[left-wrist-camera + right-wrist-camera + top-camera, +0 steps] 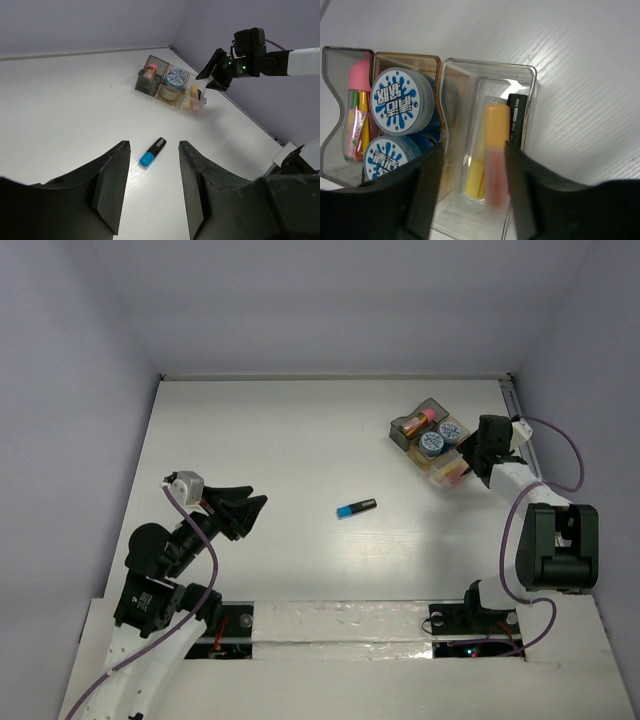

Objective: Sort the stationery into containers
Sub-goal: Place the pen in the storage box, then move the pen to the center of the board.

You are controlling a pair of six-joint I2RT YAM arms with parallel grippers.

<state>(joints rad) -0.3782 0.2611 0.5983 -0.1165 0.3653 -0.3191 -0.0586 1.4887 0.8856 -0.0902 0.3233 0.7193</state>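
The joined trays stand at the far right: smoky grey (408,427), amber (436,440), clear (447,472). In the right wrist view the grey tray (340,50) holds the pink-capped tube of coloured sticks. The amber tray (410,56) holds two blue-white tubs (402,100). The clear tray (490,65) holds a yellow highlighter (475,180), a black-bodied one (516,117) and an orange one (496,135), blurred at its lower end. My right gripper (474,146) is open right over the clear tray. The blue-black highlighter (356,508) lies mid-table. My left gripper (153,144) is open, short of it.
The table's right edge and the wall run close behind the trays (172,82). My right arm (240,62) hangs over the clear end of the row. Bare white tabletop (280,430) surrounds the blue highlighter (152,151).
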